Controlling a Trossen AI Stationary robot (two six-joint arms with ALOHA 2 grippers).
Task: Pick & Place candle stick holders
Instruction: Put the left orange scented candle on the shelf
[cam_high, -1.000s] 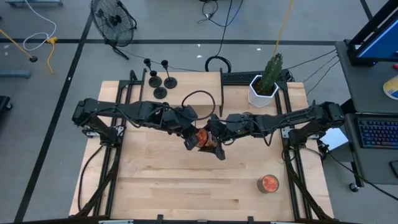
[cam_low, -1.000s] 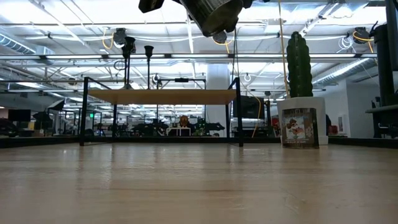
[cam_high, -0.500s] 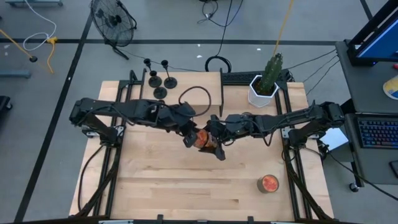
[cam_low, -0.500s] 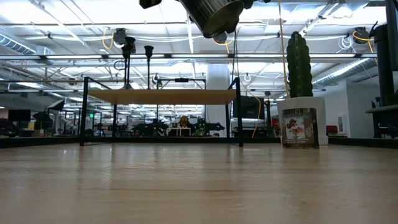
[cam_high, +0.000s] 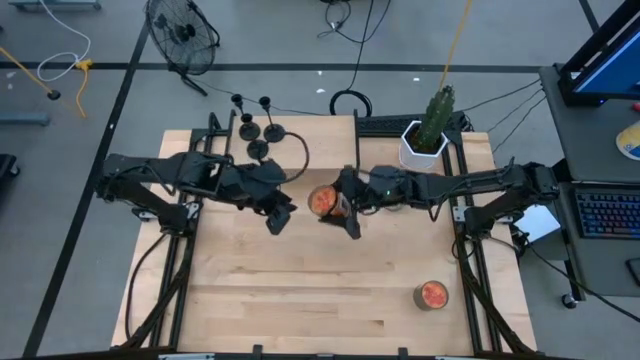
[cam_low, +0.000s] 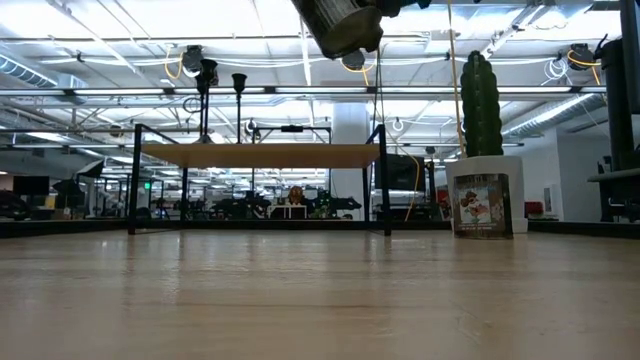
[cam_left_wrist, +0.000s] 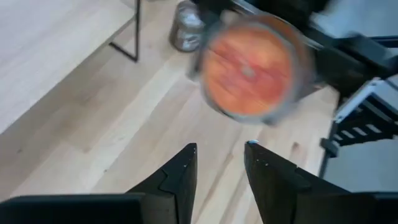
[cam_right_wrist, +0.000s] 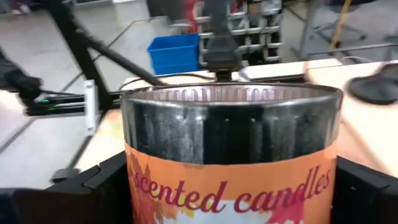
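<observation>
Three black candle stick holders (cam_high: 258, 135) stand by their disc bases on the left end of a raised wooden shelf (cam_high: 320, 140) at the table's far side; their stems (cam_low: 238, 110) rise above it in the low view. My right gripper (cam_high: 340, 205) is shut on a metal candle tin (cam_high: 321, 200) with orange wax, held high over the table's middle. My left gripper (cam_high: 278, 216) hangs open to the left of the tin with nothing between its fingers (cam_left_wrist: 186, 165). My right gripper pinches the tin's side wall (cam_right_wrist: 140, 180) between its two fingers (cam_right_wrist: 93, 186), one on each side of the labelled body. The fingers come level from the table's right. The tin (cam_low: 340, 25) hangs well clear of the table, wax side up, slightly tilted.
A second candle tin (cam_high: 432, 295) stands near the table's front right. A cactus in a white pot (cam_high: 424, 145) stands at the far right beside the shelf. Bare wood lies across the near half of the table.
My left gripper has drawn away from the candle tin toward the table's left edge. My right gripper has carried the tin a little toward the far edge, still lifted clear.
</observation>
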